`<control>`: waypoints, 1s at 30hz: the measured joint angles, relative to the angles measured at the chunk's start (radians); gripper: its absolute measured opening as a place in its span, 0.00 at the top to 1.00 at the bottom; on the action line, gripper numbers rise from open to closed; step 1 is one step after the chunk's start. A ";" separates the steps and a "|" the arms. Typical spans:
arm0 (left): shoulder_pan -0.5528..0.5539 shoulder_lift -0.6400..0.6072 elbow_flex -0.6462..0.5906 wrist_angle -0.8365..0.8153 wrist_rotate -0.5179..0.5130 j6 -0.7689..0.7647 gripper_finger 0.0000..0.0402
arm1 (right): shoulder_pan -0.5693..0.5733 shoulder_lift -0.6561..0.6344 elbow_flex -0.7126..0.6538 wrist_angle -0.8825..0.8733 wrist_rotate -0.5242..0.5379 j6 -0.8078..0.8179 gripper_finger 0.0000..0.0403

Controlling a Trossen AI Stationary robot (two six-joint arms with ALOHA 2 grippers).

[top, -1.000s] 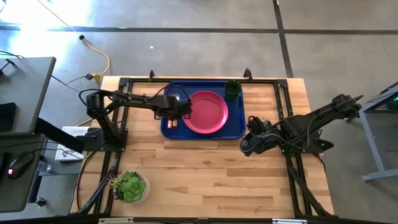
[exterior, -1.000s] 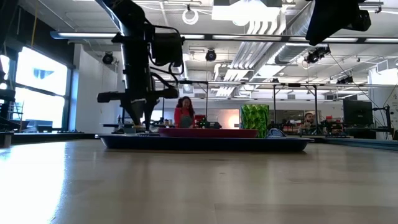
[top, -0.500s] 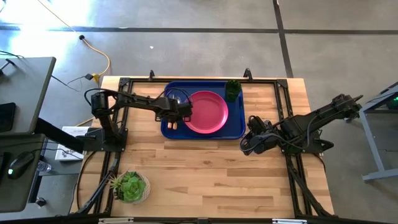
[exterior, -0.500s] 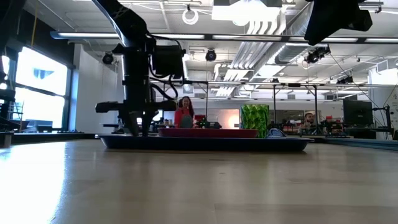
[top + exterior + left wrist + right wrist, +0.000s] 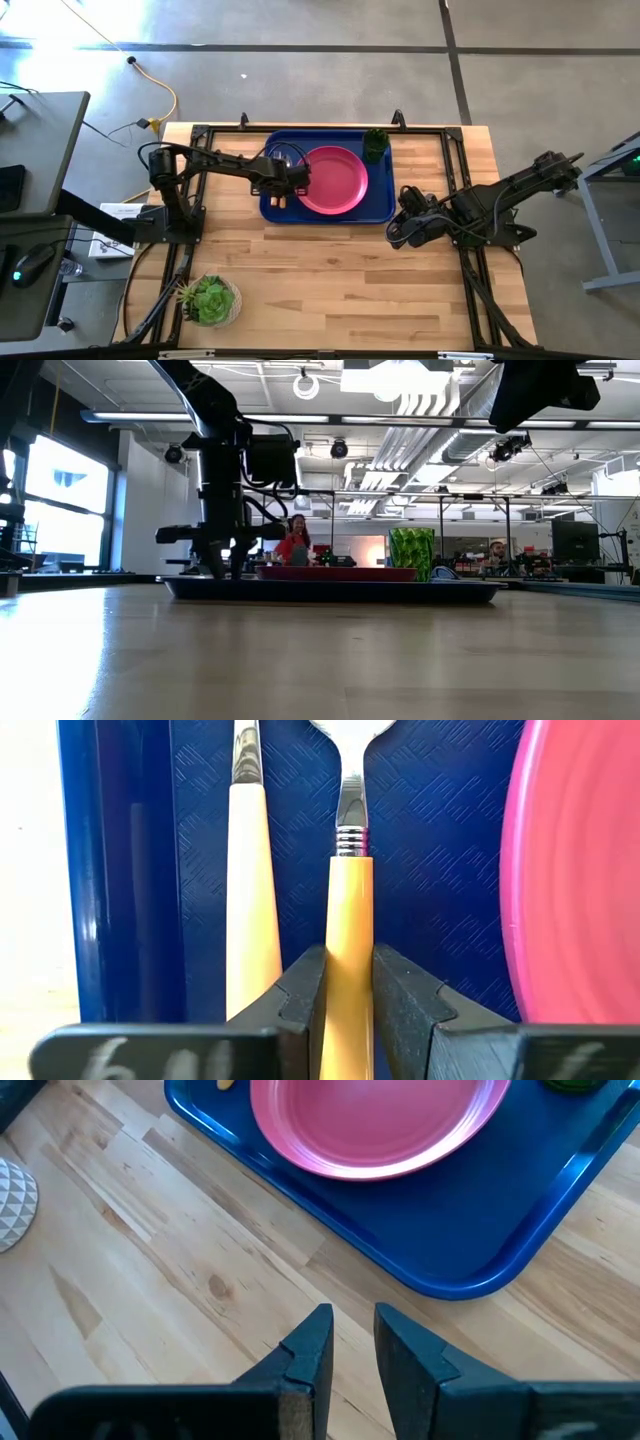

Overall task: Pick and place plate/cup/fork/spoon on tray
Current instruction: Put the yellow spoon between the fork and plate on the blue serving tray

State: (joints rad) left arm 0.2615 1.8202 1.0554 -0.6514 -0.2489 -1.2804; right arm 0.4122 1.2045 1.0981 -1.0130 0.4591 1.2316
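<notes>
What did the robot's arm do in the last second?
The left claw came down over the tray with an orange-handled utensil between its fingers, beside the other utensil. The plate, cup and right claw stayed put.

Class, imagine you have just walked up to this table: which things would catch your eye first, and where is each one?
The dark-blue tray at the table's far edge stands out, with the pink plate at its middle and the green cup in its far right corner. At the tray's left end, the left gripper is closed on an orange-handled utensil lying beside a paler one. The right gripper waits over bare wood by the tray's right corner.
</notes>
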 joint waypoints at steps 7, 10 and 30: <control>0.000 0.000 0.000 0.000 0.008 0.001 0.77 | 0.000 0.000 0.000 0.000 0.000 -0.001 0.84; 0.000 0.000 0.000 0.002 0.013 0.001 0.74 | 0.000 0.000 0.000 0.000 0.000 -0.007 0.84; 0.000 -0.001 0.034 -0.011 0.088 0.061 0.76 | 0.000 0.000 0.000 0.000 -0.005 -0.035 0.84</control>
State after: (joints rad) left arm 0.2619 1.8194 1.0893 -0.6622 -0.1604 -1.2194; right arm 0.4122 1.2045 1.0981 -1.0130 0.4546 1.1963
